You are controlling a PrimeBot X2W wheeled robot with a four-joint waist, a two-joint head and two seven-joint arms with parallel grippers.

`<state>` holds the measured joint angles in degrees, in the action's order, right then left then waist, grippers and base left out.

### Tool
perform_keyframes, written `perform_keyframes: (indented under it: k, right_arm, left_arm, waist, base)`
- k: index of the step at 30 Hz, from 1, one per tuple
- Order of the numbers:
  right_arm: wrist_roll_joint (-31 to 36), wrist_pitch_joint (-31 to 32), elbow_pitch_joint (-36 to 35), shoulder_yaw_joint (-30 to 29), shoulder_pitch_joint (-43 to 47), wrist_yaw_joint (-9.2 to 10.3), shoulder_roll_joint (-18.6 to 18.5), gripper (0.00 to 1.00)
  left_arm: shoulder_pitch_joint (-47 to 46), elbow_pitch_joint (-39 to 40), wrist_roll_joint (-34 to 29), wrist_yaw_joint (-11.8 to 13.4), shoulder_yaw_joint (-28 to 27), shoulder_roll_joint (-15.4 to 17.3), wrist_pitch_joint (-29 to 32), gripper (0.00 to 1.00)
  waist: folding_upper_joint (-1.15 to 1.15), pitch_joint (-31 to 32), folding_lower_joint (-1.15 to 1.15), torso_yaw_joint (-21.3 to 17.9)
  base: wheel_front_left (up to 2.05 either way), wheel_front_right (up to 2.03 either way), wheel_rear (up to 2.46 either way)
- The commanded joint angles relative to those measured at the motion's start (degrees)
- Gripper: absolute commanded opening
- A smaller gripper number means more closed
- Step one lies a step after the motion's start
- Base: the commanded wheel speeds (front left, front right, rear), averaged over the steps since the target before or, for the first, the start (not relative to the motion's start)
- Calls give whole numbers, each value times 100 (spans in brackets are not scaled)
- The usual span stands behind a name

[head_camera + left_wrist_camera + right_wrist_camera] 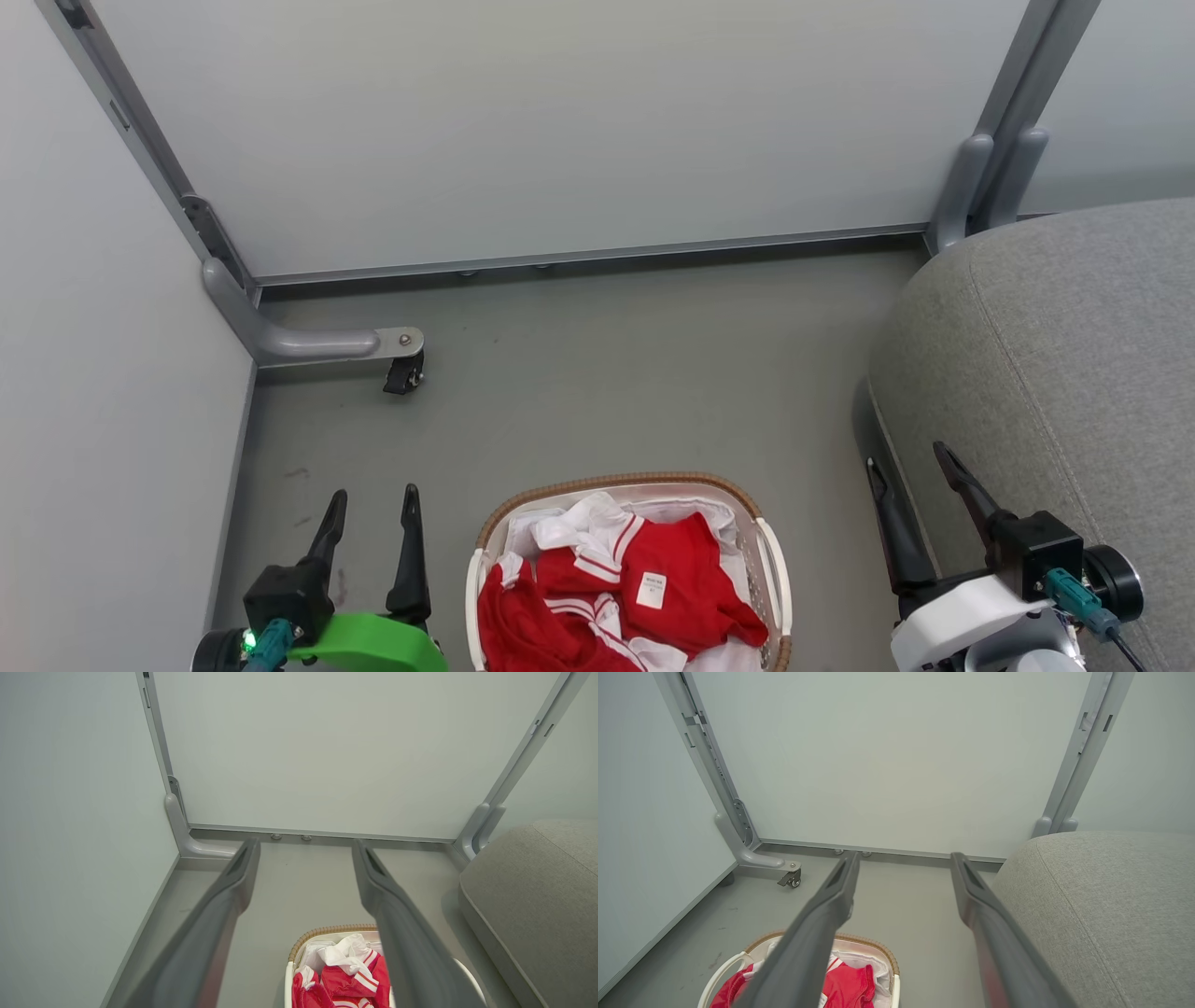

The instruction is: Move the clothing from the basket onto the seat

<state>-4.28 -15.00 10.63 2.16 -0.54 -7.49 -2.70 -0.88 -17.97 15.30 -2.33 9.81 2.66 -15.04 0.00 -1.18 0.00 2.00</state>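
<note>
The basket (616, 485), off-white with a brown woven rim, stands on the floor at the bottom centre of the head view. Red clothing (686, 574) with white stripe trim, white collars and a small white label lies piled inside it. The grey seat (1074, 373) rises at the right. My left gripper (373, 499) hangs open to the left of the basket, holding nothing. My right gripper (910, 462) stands open between basket and seat, holding nothing. The left wrist view has the basket (327, 931), clothing (345, 980) and seat (532, 896). The right wrist view has the basket (878, 947), clothing (850, 987) and seat (1106, 905).
Pale partition walls (560, 121) close off the far side and the left. A grey metal foot with a small black caster (403, 371) juts out from the left corner. A grey post (990, 177) stands at the far right corner beside the seat. Grey floor (635, 373) lies beyond the basket.
</note>
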Motion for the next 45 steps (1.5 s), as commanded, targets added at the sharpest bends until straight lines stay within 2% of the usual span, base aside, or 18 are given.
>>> perform_keyframes:
  k: [1, 27, 33, 38, 45]
  right_arm:
    - [29, -28, -22, -5, 93, 0, -34, 100]
    - [29, -28, -98, -33, -57, 0, -33, 100]
    - [62, -28, -173, -28, -240, 0, -32, 100]
    - [73, -27, -295, -8, -525, 0, -32, 100]
    - [-28, -27, -528, 34, -1013, 0, -28, 100]
  left_arm:
    - [80, -7, -30, 16, 8, 40, -13, 100]
    - [-49, 10, 108, -26, 78, 38, -11, 100]
    - [-375, -41, 146, -106, 294, 37, -11, 100]
    - [-844, -168, -16, -175, 536, 37, -10, 100]
    - [-1728, -863, -250, -248, 832, 38, -10, 100]
  waist:
    - [0, -2, 0, 0]
    - [0, -229, 0, -69]
    - [0, -658, 0, -197]
    - [0, -1268, 0, -375]
    - [0, -2310, 0, -725]
  base:
    - [0, 0, 0]
    - [0, 0, 0]
    - [0, 0, 0]
    - [0, 0, 0]
    - [0, 0, 0]
